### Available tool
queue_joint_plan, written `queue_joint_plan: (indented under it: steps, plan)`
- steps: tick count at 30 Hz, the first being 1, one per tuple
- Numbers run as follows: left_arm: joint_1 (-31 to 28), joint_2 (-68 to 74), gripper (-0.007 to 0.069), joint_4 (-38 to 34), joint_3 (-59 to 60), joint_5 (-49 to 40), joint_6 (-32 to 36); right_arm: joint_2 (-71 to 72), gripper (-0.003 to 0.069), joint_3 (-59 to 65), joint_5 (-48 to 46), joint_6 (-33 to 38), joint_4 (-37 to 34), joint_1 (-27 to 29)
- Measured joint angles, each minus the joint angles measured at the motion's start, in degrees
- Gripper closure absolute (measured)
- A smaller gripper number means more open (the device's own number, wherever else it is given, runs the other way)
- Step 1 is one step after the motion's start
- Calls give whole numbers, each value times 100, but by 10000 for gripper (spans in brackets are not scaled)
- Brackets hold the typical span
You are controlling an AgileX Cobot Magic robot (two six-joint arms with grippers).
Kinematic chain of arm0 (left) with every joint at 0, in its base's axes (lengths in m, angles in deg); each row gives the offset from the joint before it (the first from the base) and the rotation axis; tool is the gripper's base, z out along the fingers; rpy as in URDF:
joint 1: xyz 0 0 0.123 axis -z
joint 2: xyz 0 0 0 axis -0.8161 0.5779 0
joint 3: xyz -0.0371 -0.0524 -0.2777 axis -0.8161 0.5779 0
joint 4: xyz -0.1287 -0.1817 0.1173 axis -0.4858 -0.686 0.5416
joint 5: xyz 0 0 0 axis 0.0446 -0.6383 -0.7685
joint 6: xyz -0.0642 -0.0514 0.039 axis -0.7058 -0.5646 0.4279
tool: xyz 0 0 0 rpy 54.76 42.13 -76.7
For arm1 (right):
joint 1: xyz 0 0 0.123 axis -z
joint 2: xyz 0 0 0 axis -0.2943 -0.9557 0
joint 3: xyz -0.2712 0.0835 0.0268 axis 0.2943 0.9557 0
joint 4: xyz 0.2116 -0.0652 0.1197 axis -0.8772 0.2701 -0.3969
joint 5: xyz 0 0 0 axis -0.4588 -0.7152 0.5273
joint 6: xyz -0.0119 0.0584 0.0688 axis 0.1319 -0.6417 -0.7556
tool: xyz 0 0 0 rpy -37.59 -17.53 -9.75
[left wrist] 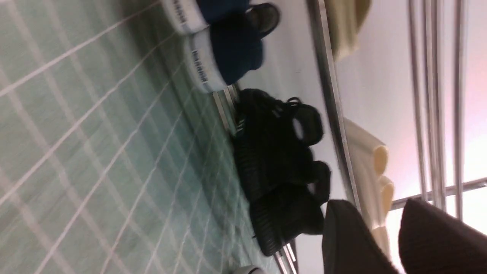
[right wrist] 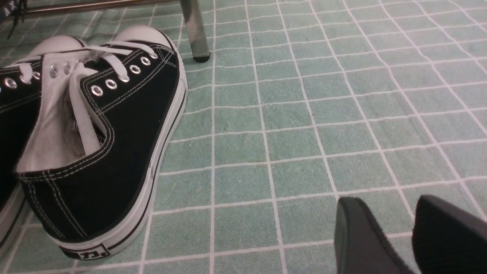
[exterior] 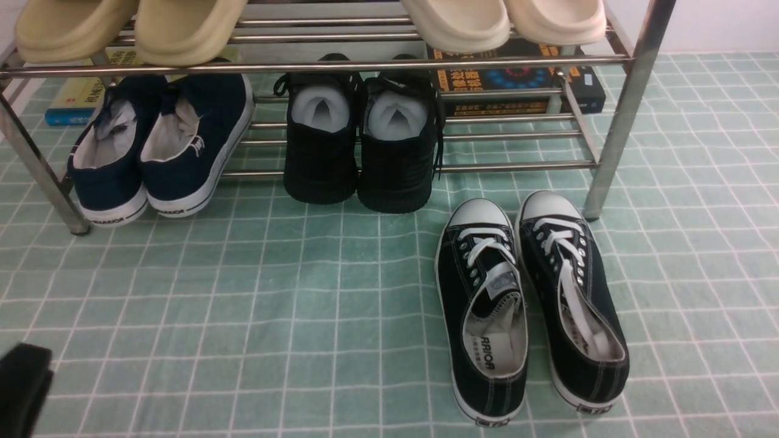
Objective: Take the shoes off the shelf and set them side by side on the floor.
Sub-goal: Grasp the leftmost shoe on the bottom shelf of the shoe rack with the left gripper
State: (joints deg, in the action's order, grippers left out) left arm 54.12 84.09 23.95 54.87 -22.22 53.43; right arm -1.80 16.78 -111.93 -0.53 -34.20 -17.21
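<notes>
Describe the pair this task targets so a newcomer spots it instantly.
Find the silver shelf; on its lower tier, at the robot's left, sit the navy shoes, heels toward the camera. Unlike the black pair beside them, they have white soles and no laces.

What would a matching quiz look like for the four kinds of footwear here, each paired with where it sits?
Column one:
1. navy slip-on shoes
2. all-black shoes
3. black lace-up sneakers
4. cream slippers

Column two:
A. on the floor, near the shelf's right leg
B. top tier
C. lower tier, left end
D. lower tier, middle

Pairs: 1-C, 2-D, 3-A, 4-B.
</notes>
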Motion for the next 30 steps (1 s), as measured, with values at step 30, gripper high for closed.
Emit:
queue_joint_plan:
  steps: [30]
  plan:
    - [-1, 7179, 624, 7129, -7238, -6130, 142, 0, 422, 0, 0, 0, 0, 0]
